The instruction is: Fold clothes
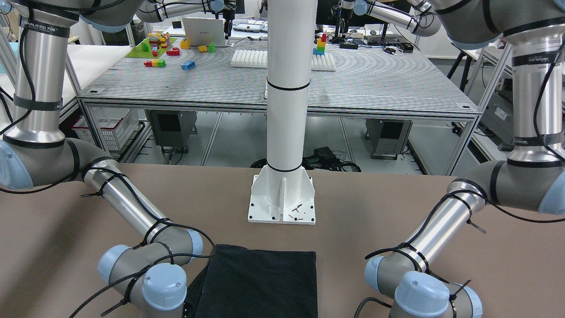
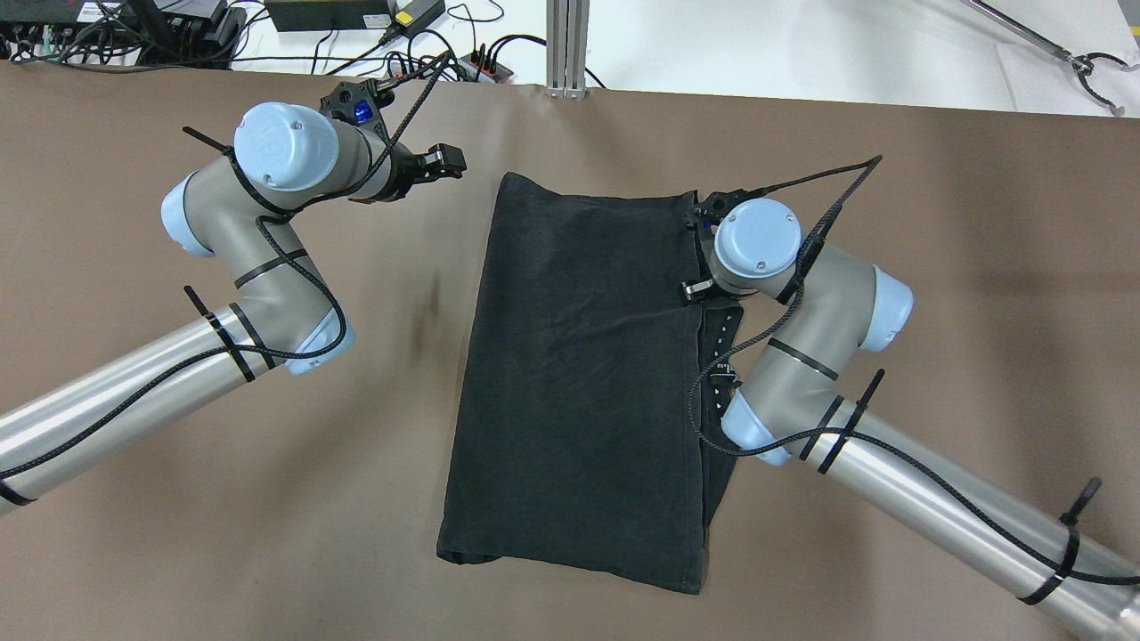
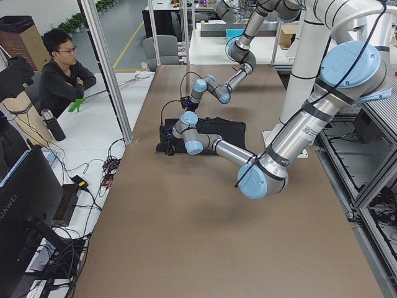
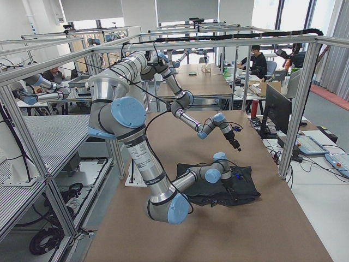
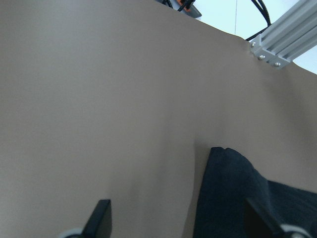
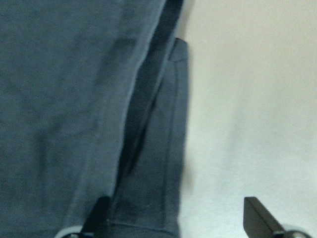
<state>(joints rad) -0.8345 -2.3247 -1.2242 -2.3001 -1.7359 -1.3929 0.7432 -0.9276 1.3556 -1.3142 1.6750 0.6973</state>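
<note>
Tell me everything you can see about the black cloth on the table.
The black cloth is plain, thin, soft fabric, roughly rectangular and lightly wrinkled. It lies flat on the brown table, folded over, a lower layer showing along the edge on the robot's right. The open right gripper is above that edge, gripping nothing.

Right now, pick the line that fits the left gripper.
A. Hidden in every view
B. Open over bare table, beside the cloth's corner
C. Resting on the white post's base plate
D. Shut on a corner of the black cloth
B. In the left wrist view the left gripper has its fingers spread wide apart with nothing between them, over the brown table, with the corner of the black cloth off to one side.
</note>
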